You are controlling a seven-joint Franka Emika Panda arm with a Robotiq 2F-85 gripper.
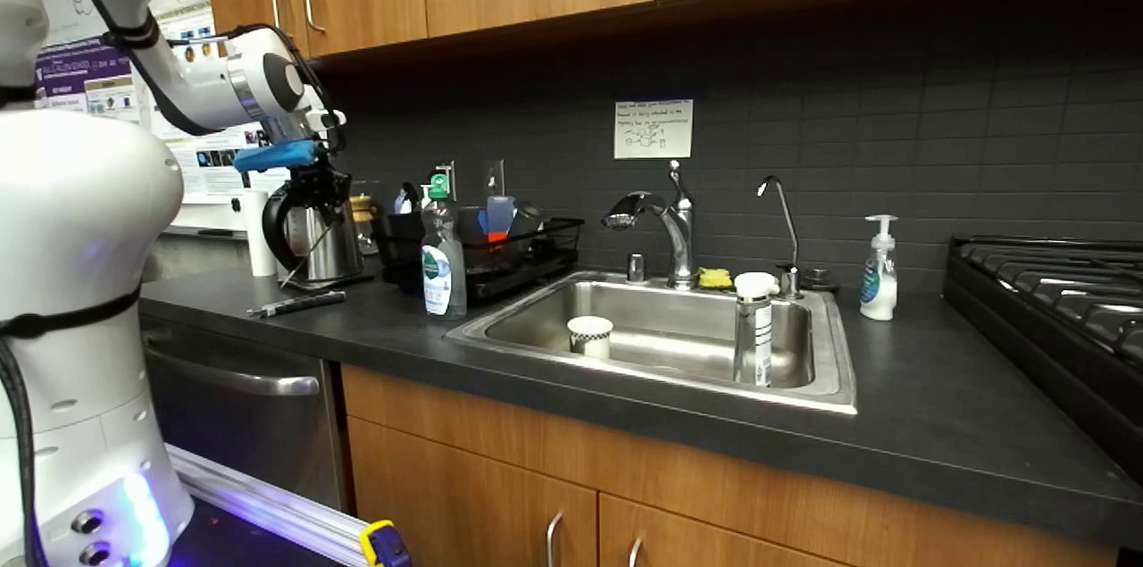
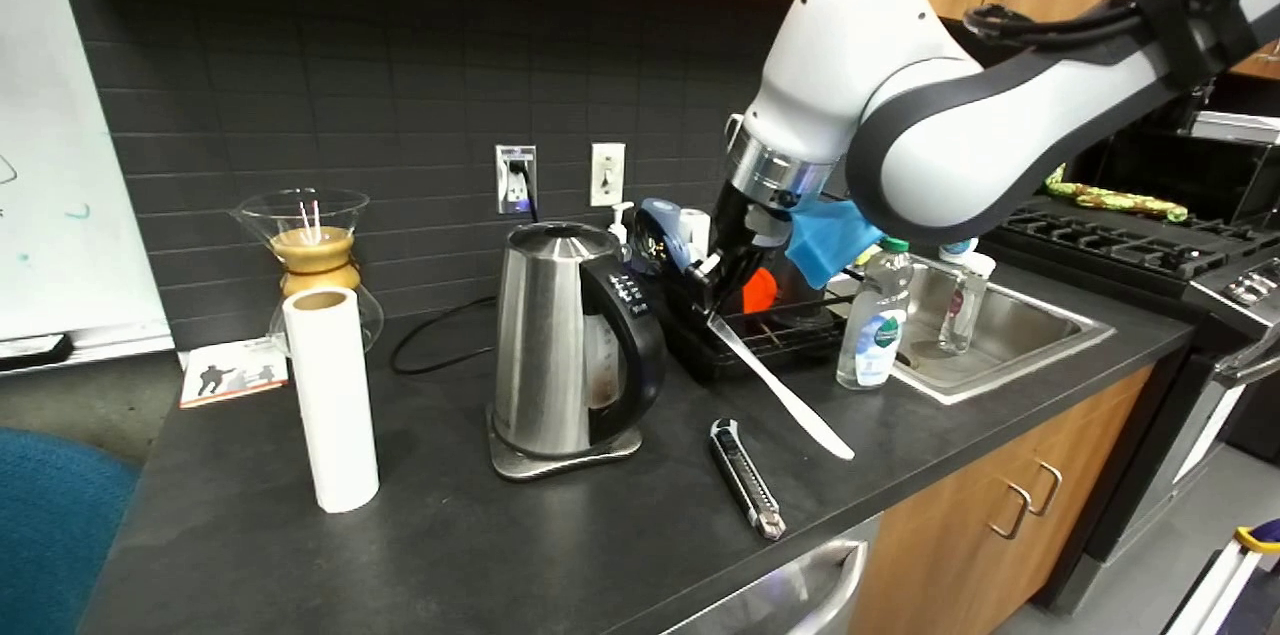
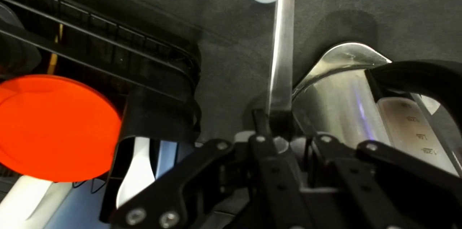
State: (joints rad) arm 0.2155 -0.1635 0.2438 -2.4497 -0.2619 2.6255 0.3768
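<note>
Wrist view: jaws grip a silver utensil (image 3: pixel 283 41).

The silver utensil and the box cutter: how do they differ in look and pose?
The silver utensil is held by the gripper; the box cutter rests on the counter. The utensil slants downward; the box cutter lies flat. The utensil is plain silver; the box cutter mixes grey with black. Both are long and narrow.

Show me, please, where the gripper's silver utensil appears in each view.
In an exterior view: utensil left of centre, visually overlapping the kettle.
In an exterior view: utensil right of centre, angled downward.
Wrist view: utensil right of centre, reaching the top edge.
Shared landmark: the kettle, in all three.
</note>
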